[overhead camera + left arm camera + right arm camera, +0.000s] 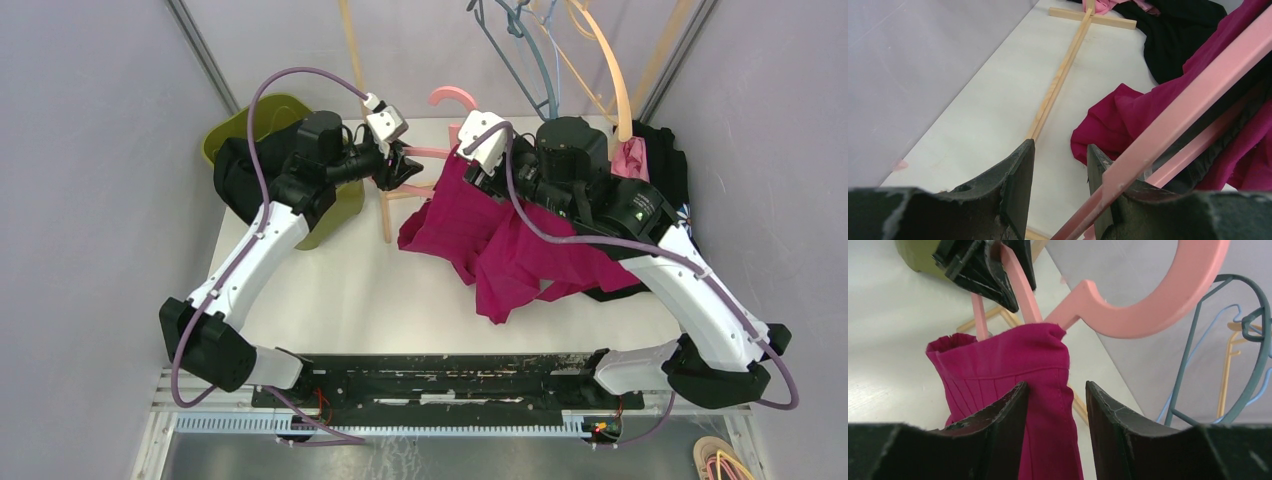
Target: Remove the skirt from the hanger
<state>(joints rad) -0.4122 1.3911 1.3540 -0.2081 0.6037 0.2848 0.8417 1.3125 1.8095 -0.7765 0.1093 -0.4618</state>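
Note:
A magenta skirt (500,240) hangs from a pink plastic hanger (452,97) at the back middle of the table, and its hem spills onto the table. My left gripper (400,168) is at the hanger's left arm. In the left wrist view the pink hanger (1193,95) runs slantwise past the right finger and down between the jaws, which stand apart around my left gripper (1058,147). My right gripper (1055,385) is open around the skirt (1008,360) at its waistband. The cloth touches the left finger and a gap shows on the right. The hanger (1158,310) hook curves above.
An olive bin (255,120) with a black garment (235,175) stands at the back left. A wooden stand (1063,75) lies on the table. Dark clothes (665,160) are piled at the back right. Several hangers (530,50) hang at the rear, among them a teal hanger (1218,350).

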